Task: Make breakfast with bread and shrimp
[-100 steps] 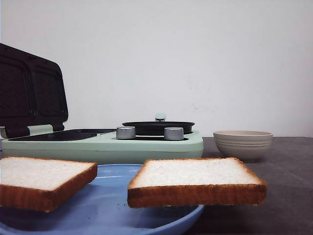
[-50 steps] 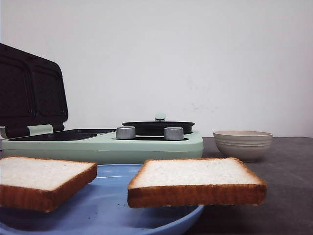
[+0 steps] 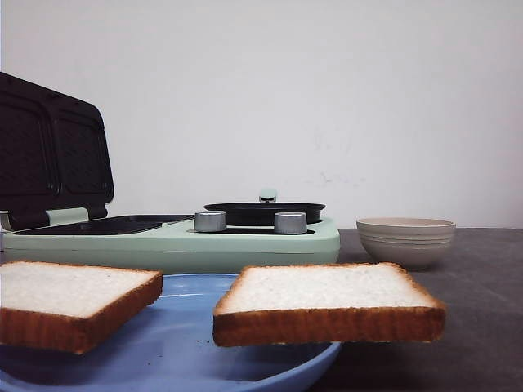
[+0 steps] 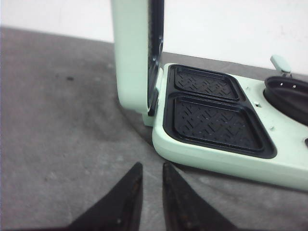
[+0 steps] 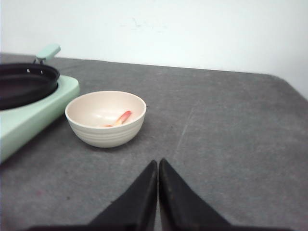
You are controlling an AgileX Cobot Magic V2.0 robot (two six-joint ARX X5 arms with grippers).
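Observation:
Two slices of white bread, one on the left [image 3: 65, 294] and one on the right [image 3: 323, 294], lie on a blue plate [image 3: 188, 347] at the front. The shrimp [image 5: 122, 117], small and orange-red, lies inside the beige bowl [image 5: 105, 136], which also shows in the front view [image 3: 406, 242]. My right gripper [image 5: 158, 162] is shut and empty over the grey table, a short way from the bowl. My left gripper [image 4: 152, 167] has a narrow gap between its fingers, holds nothing, and is just off the corner of the green breakfast maker [image 4: 226, 161]. Neither gripper shows in the front view.
The green breakfast maker [image 3: 245, 241] stands behind the plate with its lid [image 4: 132, 53] upright and open over two black grill plates [image 4: 211, 120]. A black pan [image 3: 264, 212] sits on its right half behind two silver knobs [image 3: 210, 221]. A white wall is behind.

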